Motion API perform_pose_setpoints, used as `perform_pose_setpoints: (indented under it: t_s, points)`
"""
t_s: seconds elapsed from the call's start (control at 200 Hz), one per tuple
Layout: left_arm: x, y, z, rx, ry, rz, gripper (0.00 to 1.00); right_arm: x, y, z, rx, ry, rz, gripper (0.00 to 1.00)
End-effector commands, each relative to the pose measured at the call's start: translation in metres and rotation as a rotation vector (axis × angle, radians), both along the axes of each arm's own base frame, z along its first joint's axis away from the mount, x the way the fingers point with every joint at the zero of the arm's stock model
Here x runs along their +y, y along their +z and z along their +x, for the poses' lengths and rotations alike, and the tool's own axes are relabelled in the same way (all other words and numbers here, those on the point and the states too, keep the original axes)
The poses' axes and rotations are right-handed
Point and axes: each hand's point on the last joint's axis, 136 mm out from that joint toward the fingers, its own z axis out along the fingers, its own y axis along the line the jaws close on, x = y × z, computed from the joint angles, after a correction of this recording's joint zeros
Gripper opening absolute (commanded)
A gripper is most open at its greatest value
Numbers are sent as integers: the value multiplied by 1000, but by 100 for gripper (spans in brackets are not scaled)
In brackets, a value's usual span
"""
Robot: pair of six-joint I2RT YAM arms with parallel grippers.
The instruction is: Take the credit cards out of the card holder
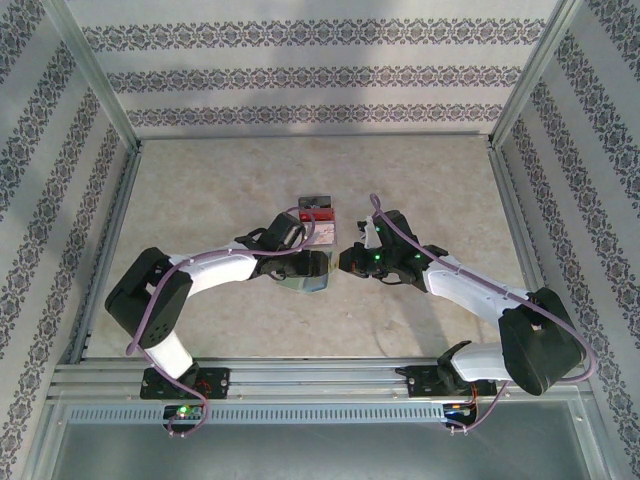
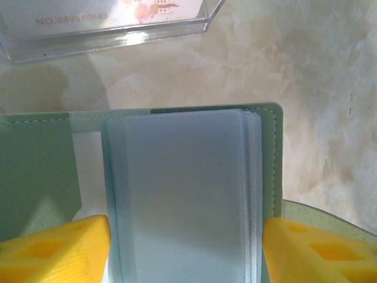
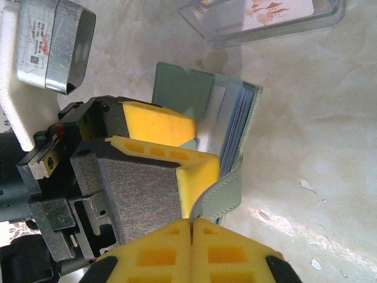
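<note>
Yellow foam fingertips of the right gripper (image 3: 191, 227) are clenched together on the free cover flap of the grey-green card holder (image 3: 182, 88), which curls down into the seam between them. The holder hangs open between the two grippers, near the middle of the marbled bench (image 1: 200, 190).

The left gripper (image 2: 185, 236) straddles the holder's stack of bluish-grey inner pockets (image 2: 188, 194). One yellow fingertip (image 2: 53, 247) sits at each side edge of the stack and the jaws stand apart. I cannot tell whether its pads press the stack or only flank it.

Just beyond the holder, apart from it, lies a clear plastic tray (image 2: 118, 44). In it is a pale pinkish-white credit card (image 3: 277, 9) printed with a number and a small picture. From above, a red card (image 1: 322, 213) shows in the same tray.
</note>
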Motion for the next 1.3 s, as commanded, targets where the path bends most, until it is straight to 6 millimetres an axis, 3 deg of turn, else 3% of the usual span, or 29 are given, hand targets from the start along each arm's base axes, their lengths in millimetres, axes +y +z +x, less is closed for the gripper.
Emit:
perform_pose_setpoints:
  t_s: [0.0, 0.36, 0.49, 0.72, 0.959, 1.294]
  points:
    - [-10, 0, -2, -7, -20, -13, 69, 0, 7, 6, -31, 2, 15, 0]
    - [-2, -18, -6, 7, -24, 79, 68, -1, 6, 6, -30, -3, 7, 0]
    - [5, -13, -4, -16, -12, 109, 65, -5, 6, 5, -34, -10, -6, 0]
    - [35, -10, -3, -54, 3, 272, 65, -9, 11, 6, -43, -19, -5, 0]
    - [47, 9, 0, -111, 32, 293, 67, -11, 8, 6, -38, -22, -9, 0]
    - [71, 3, -1, -98, 61, 357, 67, -13, 10, 7, -41, -26, -10, 0]
